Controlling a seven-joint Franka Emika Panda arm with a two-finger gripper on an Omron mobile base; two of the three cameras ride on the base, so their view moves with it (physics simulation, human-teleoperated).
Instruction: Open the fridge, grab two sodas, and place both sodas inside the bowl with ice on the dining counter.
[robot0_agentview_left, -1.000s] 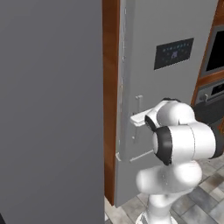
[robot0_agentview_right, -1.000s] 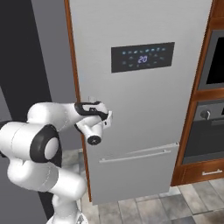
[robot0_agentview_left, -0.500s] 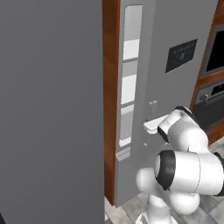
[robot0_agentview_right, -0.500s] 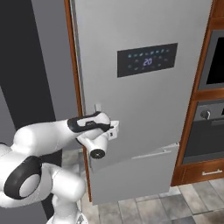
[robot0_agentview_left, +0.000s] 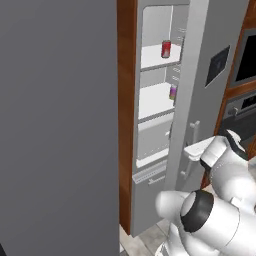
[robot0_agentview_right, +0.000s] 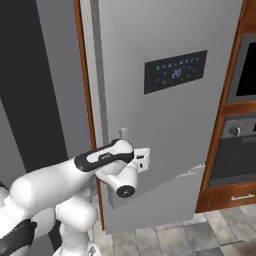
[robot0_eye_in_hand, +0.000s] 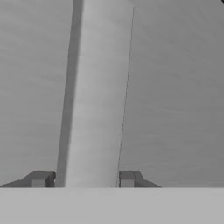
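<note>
Fridge door swinging open, gripper clamped on its handle.

In the left base view, the fridge door (robot0_agentview_left: 200, 85) is now standing well ajar where a second ago it was shut, exposing white shelves with the red soda (robot0_agentview_left: 166, 49) above and the purple-pink soda (robot0_agentview_left: 173, 92) below. In the right base view, the gripper (robot0_agentview_right: 141, 159) is pulling at the door's edge. In the hand view, the fingertips (robot0_eye_in_hand: 41, 179) are straddling the door handle (robot0_eye_in_hand: 96, 96), clenched on it. Both cans are becoming reachable, though the door likely needs more swing.
</note>
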